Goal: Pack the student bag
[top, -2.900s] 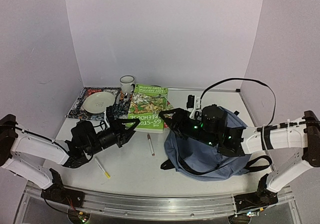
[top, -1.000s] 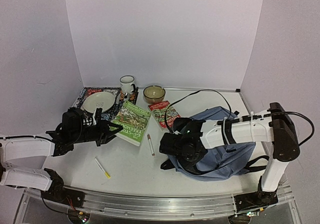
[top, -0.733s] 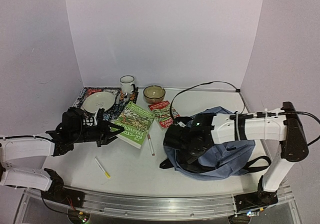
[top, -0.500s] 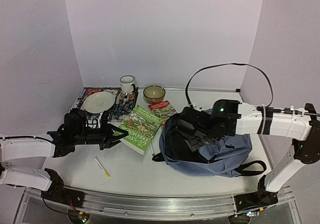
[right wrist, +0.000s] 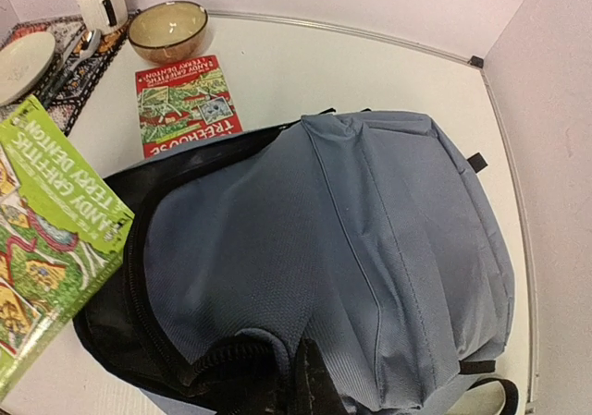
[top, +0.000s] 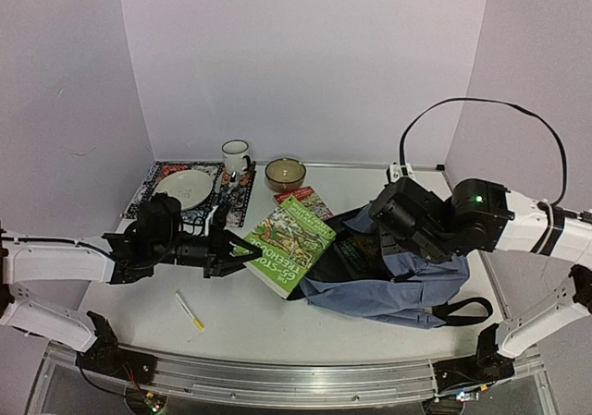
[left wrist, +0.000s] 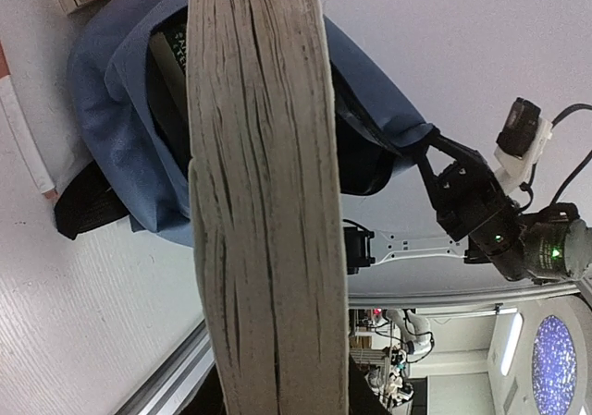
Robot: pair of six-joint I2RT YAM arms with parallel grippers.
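The left tool (top: pixel 236 247) clamps the near end of the green paperback (top: pixel 294 239), whose long axis points right, toward the open mouth of the student bag (top: pixel 407 281). The bag lies on the right half of the bench (top: pixel 250 318), mouth facing left. The right tool (right wrist: pixel 301 383), pinched shut on the bag's upper rim, holds that mouth up. The book's far corner is at the opening.

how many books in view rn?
3: green book held by the left fingers at the student bag mouth; red book lying flat near the bowl; dark book inside the bag. More may be hidden inside the bag.
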